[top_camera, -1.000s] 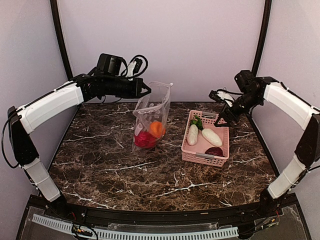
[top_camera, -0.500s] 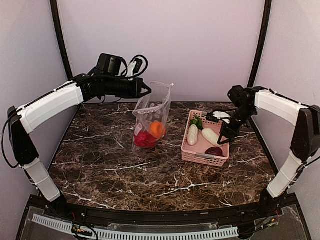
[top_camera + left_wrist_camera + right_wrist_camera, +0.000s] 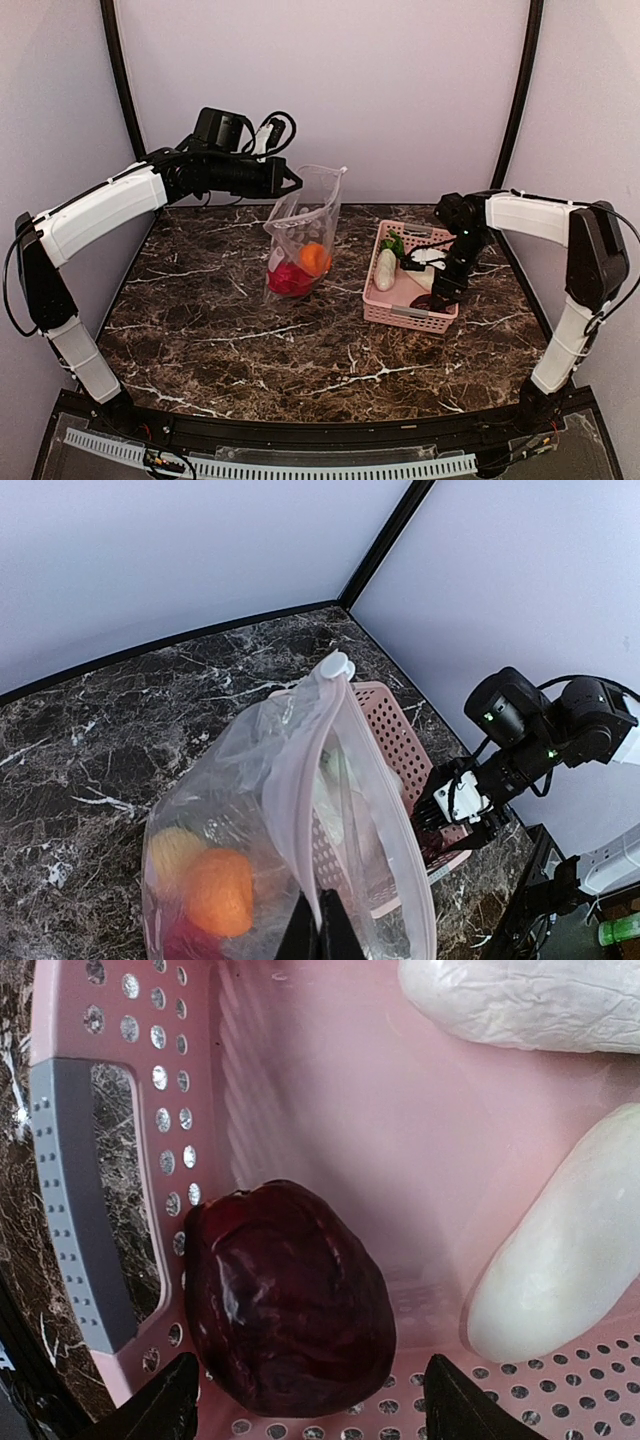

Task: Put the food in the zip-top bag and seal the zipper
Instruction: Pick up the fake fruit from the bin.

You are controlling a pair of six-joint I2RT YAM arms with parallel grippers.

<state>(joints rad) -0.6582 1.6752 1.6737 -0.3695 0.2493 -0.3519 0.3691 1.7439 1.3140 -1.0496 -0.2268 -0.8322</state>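
We see a dark brown table (image 3: 250, 340) with thin white lines all over it, like stone. A pink basket (image 3: 405, 318) sits on the table, over on the right side. The basket has lots of little round holes in its walls and a grey handle (image 3: 70, 1190) at one end. Pale purple walls (image 3: 400, 90) stand behind and at the sides, with black poles (image 3: 121, 70) in the back corners. A white strip (image 3: 280, 466) with little slots runs along the near edge.
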